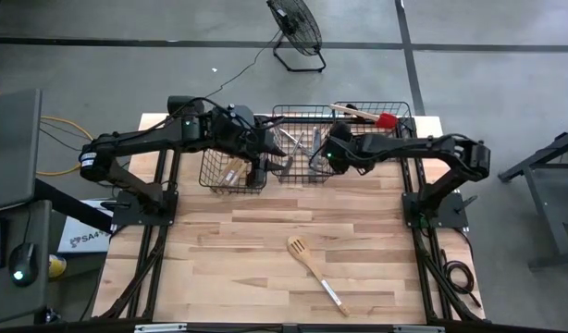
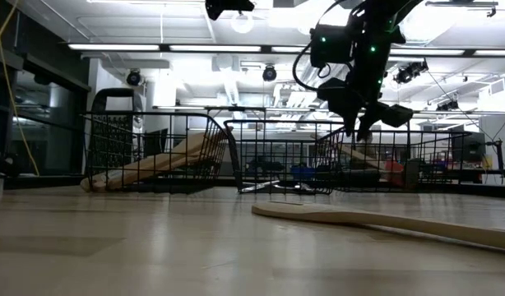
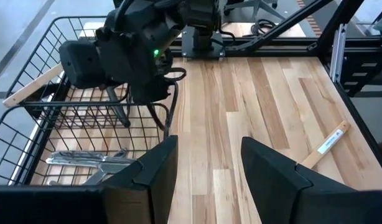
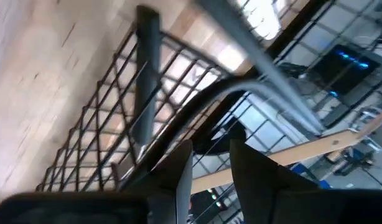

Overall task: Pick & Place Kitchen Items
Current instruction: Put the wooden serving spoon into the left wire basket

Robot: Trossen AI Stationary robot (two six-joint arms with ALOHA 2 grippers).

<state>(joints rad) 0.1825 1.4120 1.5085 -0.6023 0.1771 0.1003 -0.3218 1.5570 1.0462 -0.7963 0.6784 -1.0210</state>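
Observation:
My right gripper (image 1: 323, 159) (image 4: 211, 155) hangs slanting down over the near part of the middle wire basket (image 1: 395, 109). Its fingers stand a little apart with nothing between them. Silver cutlery (image 3: 85, 160) lies on that basket's floor. A red-headed spatula (image 1: 381, 118) rests across the right basket. My left gripper (image 3: 206, 146) is open and empty, raised between the middle basket and the left basket (image 1: 215, 171), which holds pale wooden utensils (image 2: 162, 160). A wooden slotted turner (image 1: 307, 259) lies flat on the bare table.
The three black wire baskets stand side by side along the far edge of the table. The near half of the wooden tabletop (image 1: 219, 277) carries only the slotted turner. A floor fan (image 1: 295, 28) stands beyond the far edge.

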